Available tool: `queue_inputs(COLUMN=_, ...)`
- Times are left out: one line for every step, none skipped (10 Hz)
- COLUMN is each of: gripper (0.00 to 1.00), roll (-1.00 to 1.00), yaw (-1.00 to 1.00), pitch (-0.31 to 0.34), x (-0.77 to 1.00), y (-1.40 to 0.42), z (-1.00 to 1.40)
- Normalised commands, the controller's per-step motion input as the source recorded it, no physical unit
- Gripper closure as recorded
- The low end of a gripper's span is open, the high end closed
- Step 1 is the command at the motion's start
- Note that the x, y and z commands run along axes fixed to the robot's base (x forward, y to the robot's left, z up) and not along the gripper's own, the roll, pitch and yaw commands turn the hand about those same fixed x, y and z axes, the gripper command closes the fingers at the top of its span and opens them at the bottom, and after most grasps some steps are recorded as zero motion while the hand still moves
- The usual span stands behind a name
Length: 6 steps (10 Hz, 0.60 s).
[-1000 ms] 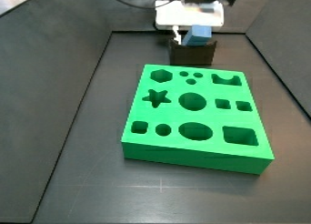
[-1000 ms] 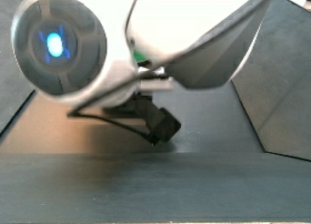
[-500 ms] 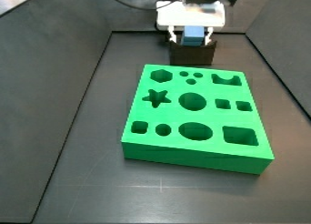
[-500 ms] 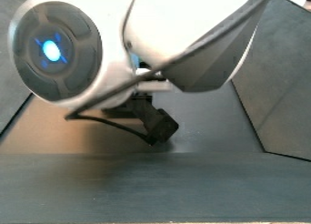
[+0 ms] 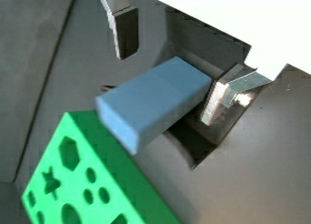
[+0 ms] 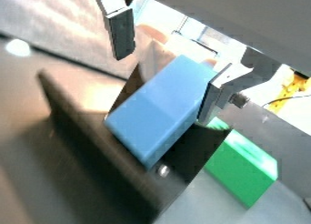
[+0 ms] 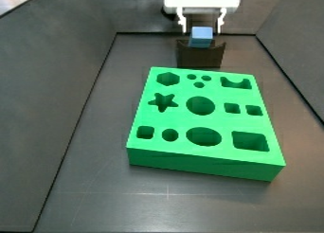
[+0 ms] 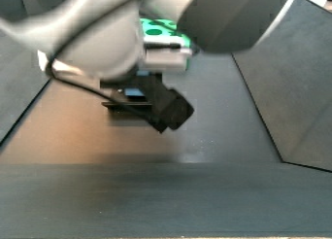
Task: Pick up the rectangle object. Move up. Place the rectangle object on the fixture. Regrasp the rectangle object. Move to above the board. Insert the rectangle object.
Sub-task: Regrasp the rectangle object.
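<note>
Overhead, dark bench (image 7: 89,133) with raised walls | green board (image 7: 203,118) mid-bench | end effector (image 7: 202,28) at far end, fingers (image 5: 125,32) spread beside the rectangle object (image 5: 152,102), which rests on the fixture (image 7: 199,55).

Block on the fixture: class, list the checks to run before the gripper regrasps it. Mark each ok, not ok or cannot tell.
1. Block rests on the fixture: ok, it lies tilted against it in both wrist views.
2. Gripper open: ok, one finger stands clear of the block.
3. Fingers on either side of the block: ok.
4. Far finger free of the block: cannot tell, it sits very close.
5. Block settled steadily: cannot tell.
6. Board holes unblocked: ok in a side view.
</note>
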Motion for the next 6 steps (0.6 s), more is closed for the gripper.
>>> queue_inputs(gripper=0.00, roll=0.05, yaw=0.02, pitch=0.051, x=-0.03, y=0.00, z=0.55)
queue_inputs(gripper=0.00, roll=0.05, yaw=0.01, pitch=0.066, x=-0.03, y=0.00, z=0.38)
queue_inputs(gripper=0.00, roll=1.00, yaw=0.03, pitch=0.079, x=-0.07, y=-0.85, z=1.00)
queue_inputs(gripper=0.00, roll=1.00, yaw=0.03, pitch=0.078, x=-0.08, y=-0.91, z=1.00)
queue_inputs(gripper=0.00, roll=1.00, yaw=0.03, pitch=0.066, x=-0.10, y=-0.94, z=1.00)
queue_inputs(gripper=0.00, roll=1.00, yaw=0.03, pitch=0.059, x=-0.13, y=-0.97, z=1.00)
